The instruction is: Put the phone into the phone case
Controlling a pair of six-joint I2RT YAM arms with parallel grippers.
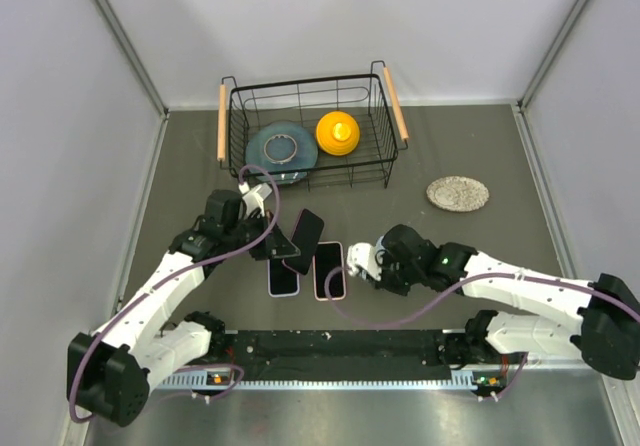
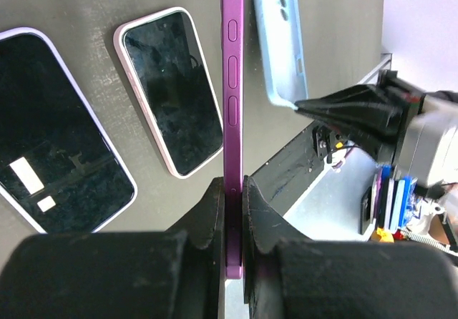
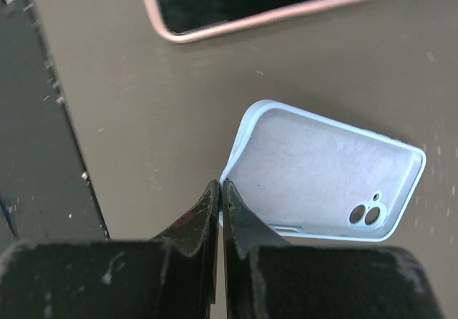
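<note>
My left gripper [image 1: 283,249] [image 2: 232,190] is shut on the lower end of a purple phone [image 1: 307,228] [image 2: 232,61] and holds it edge-up above the table. My right gripper [image 1: 372,266] [image 3: 220,188] is shut on the rim of a light blue phone case [image 1: 360,258] [image 3: 322,179] at one corner. The case's open side shows in the right wrist view, its camera hole at the far end. In the left wrist view the case [image 2: 281,40] stands just right of the purple phone, apart from it.
Two other phones lie face up on the table: one in a lavender case [image 1: 284,278] [image 2: 57,162], one in a pink case [image 1: 330,269] [image 2: 172,90]. A wire basket [image 1: 232,156] with a blue plate and yellow object stands behind. A grey coaster [image 1: 458,193] lies right.
</note>
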